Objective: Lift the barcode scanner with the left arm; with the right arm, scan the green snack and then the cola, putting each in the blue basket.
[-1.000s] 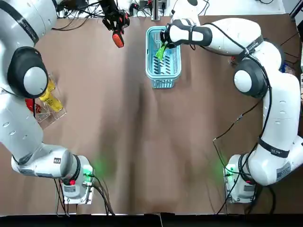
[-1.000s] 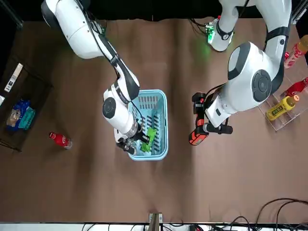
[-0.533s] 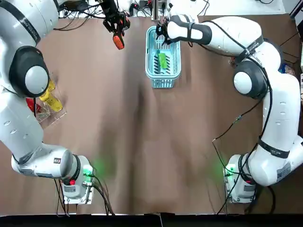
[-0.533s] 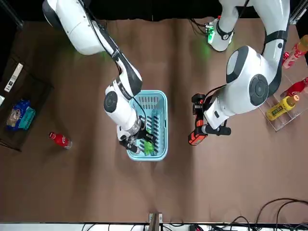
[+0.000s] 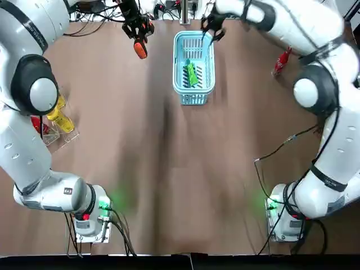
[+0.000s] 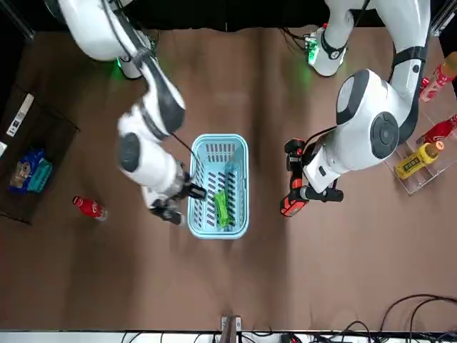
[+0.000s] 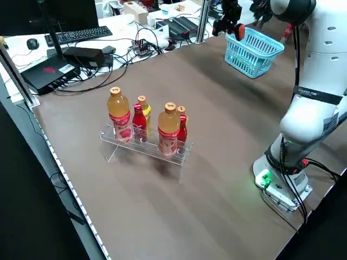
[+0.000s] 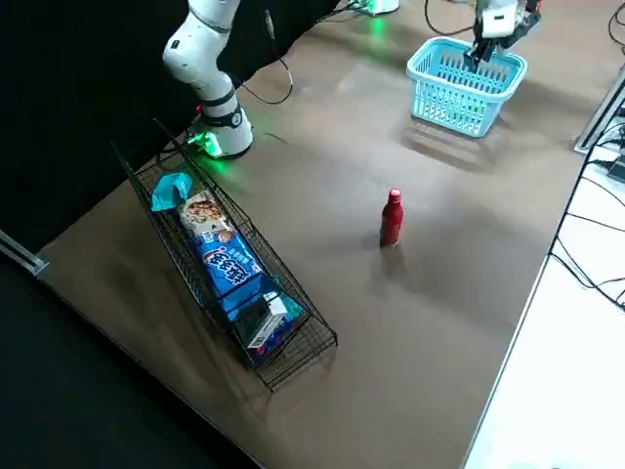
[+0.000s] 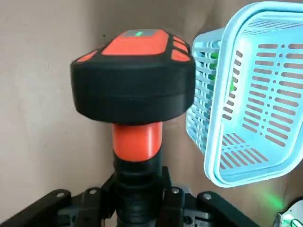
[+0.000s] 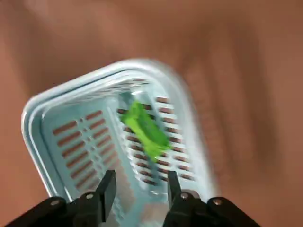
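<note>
Green snack (image 5: 192, 73) lies in the blue basket (image 5: 176, 62), so right gripper (image 10: 140, 182) beside it gapes empty; left gripper (image 9: 137, 191) clamps barcode scanner (image 9: 134, 80) alongside, awaiting cola (image 5: 280, 59).

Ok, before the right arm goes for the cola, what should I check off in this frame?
1. Green snack lying inside blue basket: ok.
2. Right gripper open and empty, raised by the basket's rim: ok.
3. Barcode scanner clamped in left gripper, beside the basket: ok.
4. Cola upright on the table, apart from the basket: ok.
5. Scanner window aimed where the cola will pass: cannot tell.
</note>
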`<state>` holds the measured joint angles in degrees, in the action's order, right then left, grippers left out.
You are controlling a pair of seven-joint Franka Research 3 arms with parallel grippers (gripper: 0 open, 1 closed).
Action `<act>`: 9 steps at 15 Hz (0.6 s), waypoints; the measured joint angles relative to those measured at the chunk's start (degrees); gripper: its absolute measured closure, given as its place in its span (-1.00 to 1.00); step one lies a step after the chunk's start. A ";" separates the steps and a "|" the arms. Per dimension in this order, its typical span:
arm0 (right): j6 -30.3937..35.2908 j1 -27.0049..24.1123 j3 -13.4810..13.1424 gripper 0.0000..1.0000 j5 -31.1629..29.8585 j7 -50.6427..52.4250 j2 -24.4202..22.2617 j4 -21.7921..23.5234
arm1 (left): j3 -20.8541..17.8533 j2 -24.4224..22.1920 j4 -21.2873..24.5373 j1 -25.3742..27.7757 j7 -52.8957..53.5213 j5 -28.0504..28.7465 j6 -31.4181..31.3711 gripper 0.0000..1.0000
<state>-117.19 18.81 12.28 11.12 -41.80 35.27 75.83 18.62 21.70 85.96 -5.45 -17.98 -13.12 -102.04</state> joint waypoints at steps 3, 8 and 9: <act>15.78 -8.93 -0.45 -0.04 -0.02 14.06 -7.57 -0.10 | -0.01 0.00 0.00 0.15 -0.14 0.00 0.00 0.30; 18.57 -20.76 -1.06 -0.27 -6.72 31.21 -8.10 2.14 | 0.01 0.03 0.00 0.43 -0.28 0.00 0.00 0.30; 18.44 -22.55 -1.08 -0.26 -8.62 33.71 -7.84 2.36 | 0.00 0.05 0.00 0.46 -0.29 0.00 0.00 0.30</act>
<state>-98.75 -3.74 11.20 2.50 -8.09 27.44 78.19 18.62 21.75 85.95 -4.99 -18.27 -13.12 -102.04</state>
